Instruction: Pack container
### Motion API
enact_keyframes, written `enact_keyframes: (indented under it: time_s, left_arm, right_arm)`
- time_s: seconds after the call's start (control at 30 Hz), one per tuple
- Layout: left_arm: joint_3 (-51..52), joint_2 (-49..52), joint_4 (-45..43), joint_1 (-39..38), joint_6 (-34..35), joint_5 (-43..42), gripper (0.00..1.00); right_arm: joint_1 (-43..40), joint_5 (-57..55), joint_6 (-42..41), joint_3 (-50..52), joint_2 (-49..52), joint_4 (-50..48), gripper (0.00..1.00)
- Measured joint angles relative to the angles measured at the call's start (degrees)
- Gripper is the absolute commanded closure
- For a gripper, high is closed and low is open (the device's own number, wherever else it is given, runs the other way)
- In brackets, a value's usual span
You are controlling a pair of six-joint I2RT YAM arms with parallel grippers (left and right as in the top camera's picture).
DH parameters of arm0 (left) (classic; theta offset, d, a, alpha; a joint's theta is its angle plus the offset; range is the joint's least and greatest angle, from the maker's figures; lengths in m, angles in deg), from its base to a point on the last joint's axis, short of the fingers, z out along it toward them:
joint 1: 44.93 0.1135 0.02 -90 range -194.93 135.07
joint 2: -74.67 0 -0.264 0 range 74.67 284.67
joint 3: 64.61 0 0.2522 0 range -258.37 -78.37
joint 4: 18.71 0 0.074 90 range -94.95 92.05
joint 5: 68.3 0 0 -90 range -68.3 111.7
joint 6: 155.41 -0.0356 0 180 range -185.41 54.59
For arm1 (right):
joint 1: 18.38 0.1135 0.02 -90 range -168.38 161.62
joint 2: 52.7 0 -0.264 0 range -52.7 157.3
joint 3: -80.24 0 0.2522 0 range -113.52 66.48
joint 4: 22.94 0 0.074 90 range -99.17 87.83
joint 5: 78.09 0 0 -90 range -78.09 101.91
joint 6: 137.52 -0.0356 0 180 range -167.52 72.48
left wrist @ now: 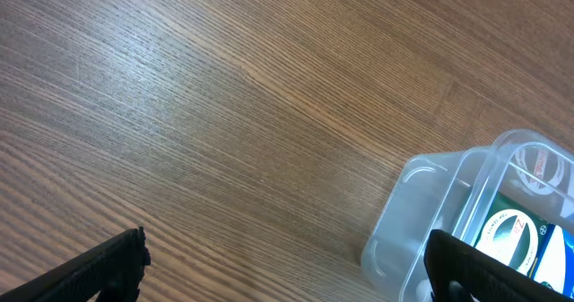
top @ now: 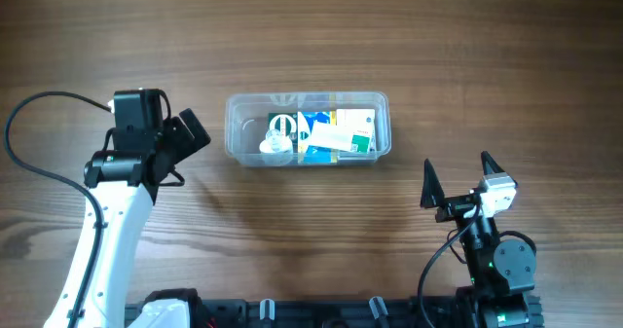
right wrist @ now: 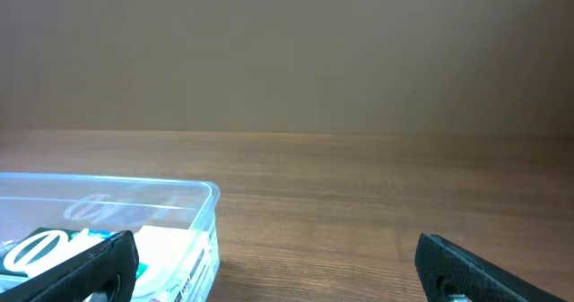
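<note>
Container [top: 238,114], holding small boxes [top: 341,133], sits with the left gripper [top: 190,138] near one end and the right gripper [top: 458,177] well apart, both wide open and empty; a low left approach risks shoving it.

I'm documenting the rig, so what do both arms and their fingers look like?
The left arm is a white tube with a black wrist block, a looping black cable and blocky black fingers. The right arm is mostly black with a white-grey wrist module, pointed black fingers and a curved black cable.
</note>
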Motion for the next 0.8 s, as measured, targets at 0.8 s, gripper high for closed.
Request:
enact_keyframes:
  time_s: [0.8]
  left_arm:
    - [17.9,-42.9,0.9,0.0,0.0,-0.1,0.00]
  right_arm:
    - [0.0,0.4,0.2,0.0,0.0,0.1,0.00]
